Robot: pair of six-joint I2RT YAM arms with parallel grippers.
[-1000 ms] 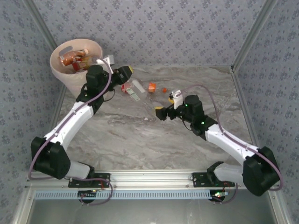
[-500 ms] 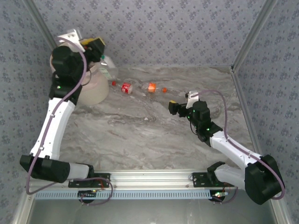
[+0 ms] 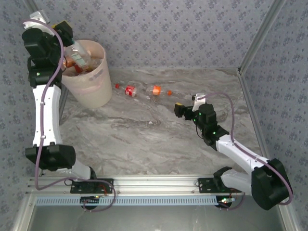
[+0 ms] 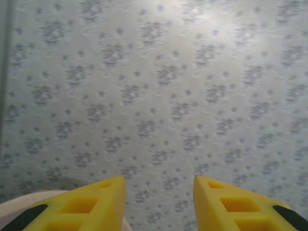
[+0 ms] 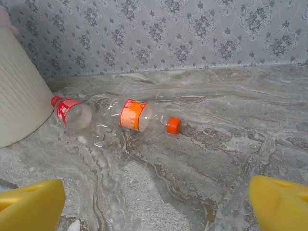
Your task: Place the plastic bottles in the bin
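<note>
- Hanging high by the far-left rim of the bin, the left fingers are drawn in narrow. They are empty, with a clear bottle just beyond them that slants down over the bin's mouth. The wrist view shows nothing between the fingers.
- A knock this close to the rim could send the bottle off the edge, down onto the counter or behind the bin.
- Bottles already sit high inside, so another might land on the heap and roll out.
- The bin looks light, and an arm brushing its rim could shove or tip it.
- The right fingers are spread wide and empty, low over the counter. They face a red-label bottle and an orange-label bottle lying end to end beside the bin.
- A one-sided nudge could roll either bottle away, or the fingers could catch both at once.
</note>
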